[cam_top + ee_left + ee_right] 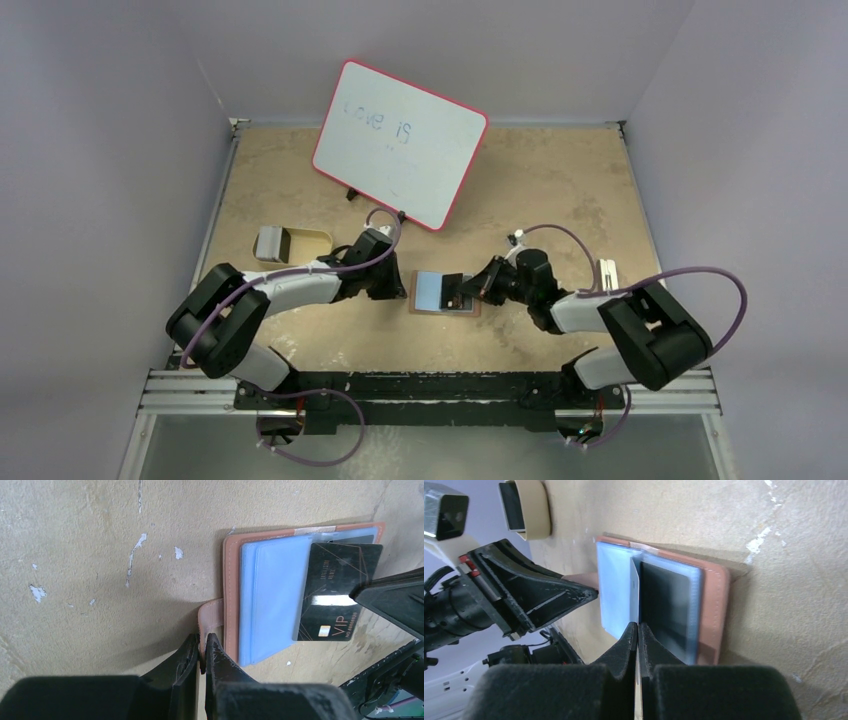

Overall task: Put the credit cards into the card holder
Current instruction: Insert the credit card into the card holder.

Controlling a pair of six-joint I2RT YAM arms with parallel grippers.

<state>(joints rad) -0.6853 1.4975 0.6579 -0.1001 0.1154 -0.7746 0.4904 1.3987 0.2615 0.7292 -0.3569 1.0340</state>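
The brown card holder (428, 308) lies open on the table, its pale blue sleeves up. My left gripper (402, 287) is shut on its tab strap (210, 617), at the holder's left edge (231, 595). My right gripper (468, 293) is shut on a black credit card (332, 587) marked VIP. It holds the card tilted over the right half of the sleeves (270, 600). In the right wrist view the gripper (638, 628) pinches the card nearly edge-on, and the card stands up off the holder (716, 605).
A tan oval tray (310, 240) with more cards (270, 242) sits at the left behind my left arm; it also shows in the right wrist view (536, 507). A red-rimmed whiteboard (400, 140) stands at the back. A small white object (607, 272) lies at the right.
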